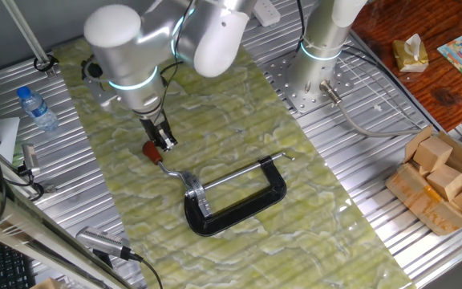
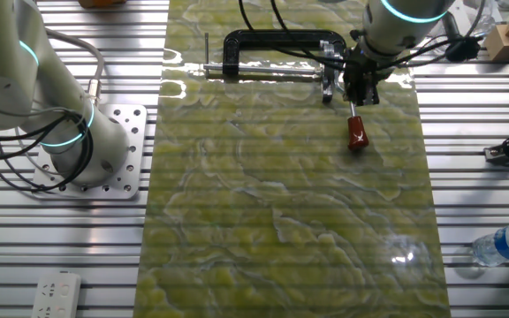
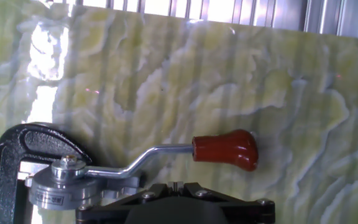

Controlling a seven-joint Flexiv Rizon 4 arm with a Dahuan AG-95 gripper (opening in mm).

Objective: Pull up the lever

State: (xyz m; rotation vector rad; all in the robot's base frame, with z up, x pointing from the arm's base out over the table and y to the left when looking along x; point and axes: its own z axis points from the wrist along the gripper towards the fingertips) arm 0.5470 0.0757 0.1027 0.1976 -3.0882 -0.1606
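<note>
On the green marbled mat point(image 1: 239, 120) covering the table point(image 1: 351, 241), the gripper point(image 1: 164, 141) hangs just above the lever point(image 1: 169, 170), right beside its red-brown knob point(image 1: 150, 150); its fingers are pressed together. The lever's bent rod runs from the knob to the silver bracket point(image 1: 196, 195) of the black clamp point(image 1: 247, 205), lying flat to the right.

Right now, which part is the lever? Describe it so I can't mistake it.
On the green marbled mat lies a black C-shaped clamp. From its silver bracket a thin bent rod runs out: the lever. Only it ends in a red-brown knob, unlike the long straight screw rod.
</note>
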